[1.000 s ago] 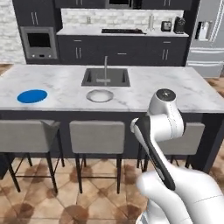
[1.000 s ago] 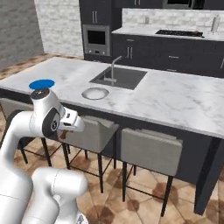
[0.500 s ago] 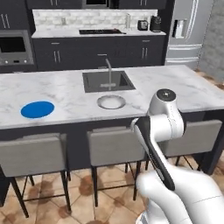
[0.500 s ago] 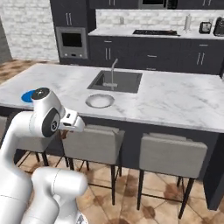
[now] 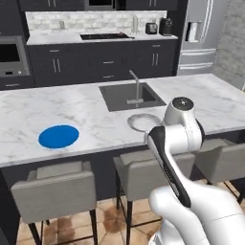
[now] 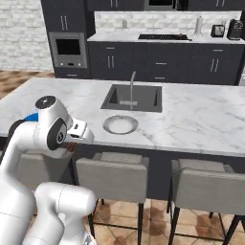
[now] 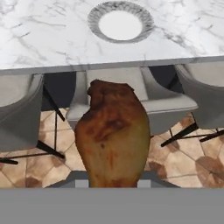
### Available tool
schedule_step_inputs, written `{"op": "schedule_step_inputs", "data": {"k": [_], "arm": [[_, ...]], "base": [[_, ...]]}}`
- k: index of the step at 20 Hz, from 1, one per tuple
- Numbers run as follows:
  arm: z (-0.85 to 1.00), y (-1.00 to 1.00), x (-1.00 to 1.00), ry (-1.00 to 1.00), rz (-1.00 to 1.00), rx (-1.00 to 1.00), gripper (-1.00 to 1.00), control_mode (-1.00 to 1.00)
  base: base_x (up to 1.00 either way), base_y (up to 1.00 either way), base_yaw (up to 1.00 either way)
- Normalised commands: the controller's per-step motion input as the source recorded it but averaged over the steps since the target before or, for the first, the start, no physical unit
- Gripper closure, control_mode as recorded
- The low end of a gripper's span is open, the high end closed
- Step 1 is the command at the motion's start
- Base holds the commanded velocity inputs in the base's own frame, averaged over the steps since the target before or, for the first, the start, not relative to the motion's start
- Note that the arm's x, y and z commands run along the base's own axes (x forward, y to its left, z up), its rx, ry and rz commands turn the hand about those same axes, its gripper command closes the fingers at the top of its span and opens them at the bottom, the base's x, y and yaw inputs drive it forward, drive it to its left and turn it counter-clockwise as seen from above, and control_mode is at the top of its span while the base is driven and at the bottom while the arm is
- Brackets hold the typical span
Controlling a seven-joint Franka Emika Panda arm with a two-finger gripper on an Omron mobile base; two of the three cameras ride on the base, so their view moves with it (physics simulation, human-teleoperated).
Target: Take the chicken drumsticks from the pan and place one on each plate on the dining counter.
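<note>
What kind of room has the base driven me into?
A home kitchen, by the look of it: a marble island with a sink and stools, and dark cabinets with a cooktop behind.

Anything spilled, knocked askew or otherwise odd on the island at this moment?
Nothing stands out. The blue plate and the grey-white plate lie flat and bare on the dining counter, and a chicken drumstick is held in the gripper off the counter's edge, above the stools.
</note>
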Motion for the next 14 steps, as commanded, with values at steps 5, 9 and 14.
{"op": "schedule_step_inputs", "data": {"k": [5,9,14], "arm": [[0.00,0.00,0.00,0.00,0.00,0.00,1.00,1.00],[0.00,0.00,0.00,0.00,0.00,0.00,1.00,1.00],[0.00,0.00,0.00,0.00,0.00,0.00,1.00,1.00]], "base": [[0.56,0.32,-0.04],[0.57,0.18,0.00],[0.48,0.14,-0.02]]}}
